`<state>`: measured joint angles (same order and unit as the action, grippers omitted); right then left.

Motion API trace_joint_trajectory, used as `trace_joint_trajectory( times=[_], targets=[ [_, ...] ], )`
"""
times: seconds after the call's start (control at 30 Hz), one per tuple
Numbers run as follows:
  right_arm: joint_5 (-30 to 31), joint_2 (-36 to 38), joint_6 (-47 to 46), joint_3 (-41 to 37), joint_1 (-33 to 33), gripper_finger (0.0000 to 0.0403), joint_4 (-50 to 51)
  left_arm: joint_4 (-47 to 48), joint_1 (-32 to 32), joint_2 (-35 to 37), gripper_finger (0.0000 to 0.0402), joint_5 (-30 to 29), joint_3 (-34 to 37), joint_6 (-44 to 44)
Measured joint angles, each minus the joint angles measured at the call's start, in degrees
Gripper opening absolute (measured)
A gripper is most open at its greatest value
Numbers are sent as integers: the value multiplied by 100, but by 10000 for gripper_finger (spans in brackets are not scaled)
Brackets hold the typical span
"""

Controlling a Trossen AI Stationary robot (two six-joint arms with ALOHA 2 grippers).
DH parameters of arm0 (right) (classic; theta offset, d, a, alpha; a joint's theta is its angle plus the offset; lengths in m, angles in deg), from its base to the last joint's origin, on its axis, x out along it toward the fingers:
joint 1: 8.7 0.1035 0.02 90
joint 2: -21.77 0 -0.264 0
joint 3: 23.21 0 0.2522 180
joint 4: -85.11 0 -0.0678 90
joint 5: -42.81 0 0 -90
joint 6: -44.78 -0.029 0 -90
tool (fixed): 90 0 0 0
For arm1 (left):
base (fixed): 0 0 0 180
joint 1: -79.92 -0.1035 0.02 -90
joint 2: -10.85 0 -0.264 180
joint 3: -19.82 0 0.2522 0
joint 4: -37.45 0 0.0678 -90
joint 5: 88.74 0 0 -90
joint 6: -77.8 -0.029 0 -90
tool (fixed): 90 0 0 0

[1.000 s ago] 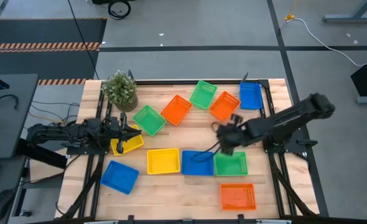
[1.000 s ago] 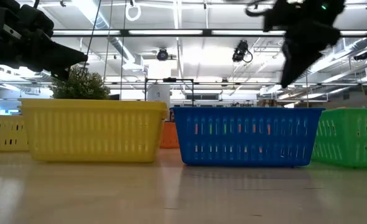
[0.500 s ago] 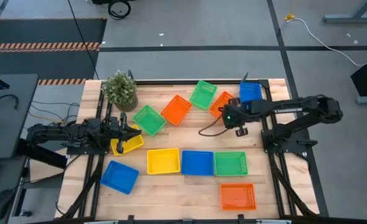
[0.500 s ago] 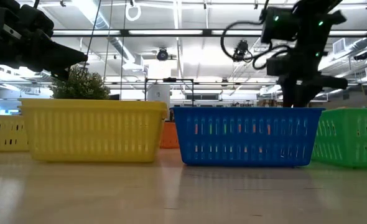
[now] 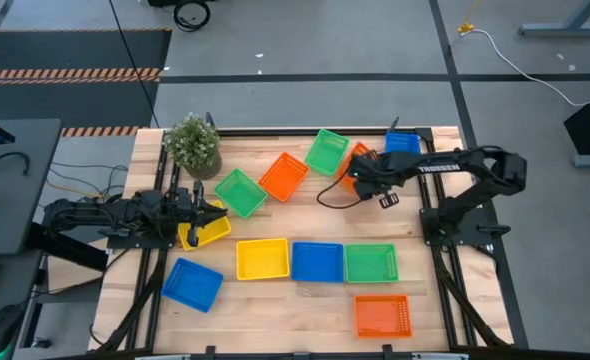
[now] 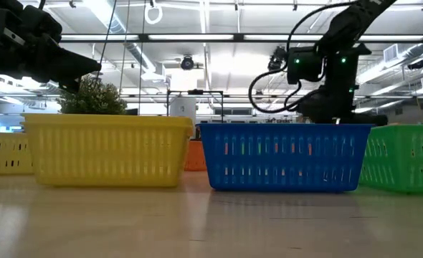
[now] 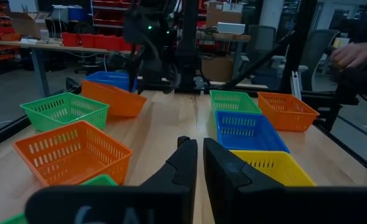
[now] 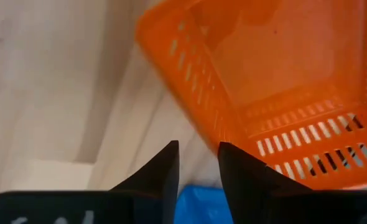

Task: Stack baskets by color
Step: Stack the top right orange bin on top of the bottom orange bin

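Wooden tabletop (image 5: 305,305) is carrying scattered baskets; right end effector (image 5: 358,180), fingers narrowly parted and empty, is hovering over the orange basket (image 5: 359,163) directly beneath it.

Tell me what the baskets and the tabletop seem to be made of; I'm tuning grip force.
The baskets, such as the orange basket under the right gripper, look like thin moulded plastic: uniform bright colour, slight sheen, slotted walls. The blue basket shows the same slots. The tabletop looks like pale wood planks, matte, with visible grain and seams.
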<state>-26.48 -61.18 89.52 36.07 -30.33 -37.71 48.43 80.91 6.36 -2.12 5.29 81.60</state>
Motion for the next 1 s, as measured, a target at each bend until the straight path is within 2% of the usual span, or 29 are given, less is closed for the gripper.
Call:
trace_joint_trajectory(
  times=[0.23, 0.33, 0.47, 0.73, 0.87, 1.0],
  targets=[
    [59, -92, -197, 0, 18, 63, -326, -2, -2, 0, 29, 2, 0, 0],
    [42, 74, -237, 0, 96, 55, -312, 0, 0, 0, 34, 2, 0, 0],
    [42, 228, 32, 0, 197, 75, -273, 0, 0, 0, 38, 2, 0, 0],
    [38, 242, 570, 2, 131, 163, -455, 0, -2, 0, 30, 2, 0, 2],
    [-131, 165, 1167, -38, -35, 166, -626, 0, 0, 0, 28, 2, 0, 2],
    [-121, -45, 1492, -247, -164, 146, -982, 0, 0, 0, 32, 2, 0, 2]
  ],
)
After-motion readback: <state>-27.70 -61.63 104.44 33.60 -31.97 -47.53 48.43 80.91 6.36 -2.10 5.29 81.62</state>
